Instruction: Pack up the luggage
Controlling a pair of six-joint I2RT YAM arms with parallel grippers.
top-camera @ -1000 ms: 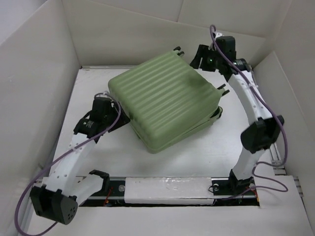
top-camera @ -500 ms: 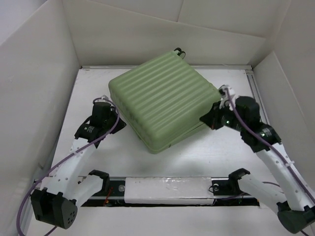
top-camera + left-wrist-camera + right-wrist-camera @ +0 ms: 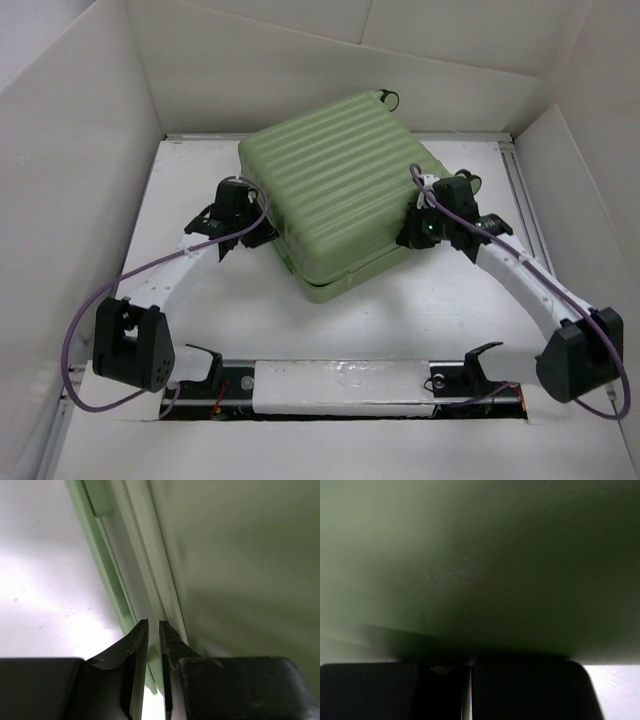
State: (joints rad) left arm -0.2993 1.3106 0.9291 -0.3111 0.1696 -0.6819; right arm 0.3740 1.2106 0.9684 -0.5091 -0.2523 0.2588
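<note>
Lying on its broad side toward the back of the table (image 3: 430,300), the luggage (image 3: 340,195) has its two shells brought together, and its ribs run on a diagonal from the near left up to the far right, where a wheel (image 3: 387,97) sticks out at the far corner. It sits squarely between the two arms, and the next move likely turns on that. The left gripper (image 3: 266,234) is up against the left-hand end, with the green shell straight ahead of its fingers. The right gripper (image 3: 412,232) is against the near side, close to the second wheel (image 3: 466,181). Neither arm is clearly nearer, since both look to be touching or all but touching. From the left wrist, the left gripper (image 3: 152,626) shows its fingers almost together with only a sliver between them, tips pointing at the seam (image 3: 150,580) where the shells meet. I cannot tell whether they nip its lip. From the right wrist, the right gripper (image 3: 470,664) has its fingers pressed together, with the shell filling the whole view. My guess is that any push or squeeze must come inward from both sides at once, or the case will pivot.
</note>
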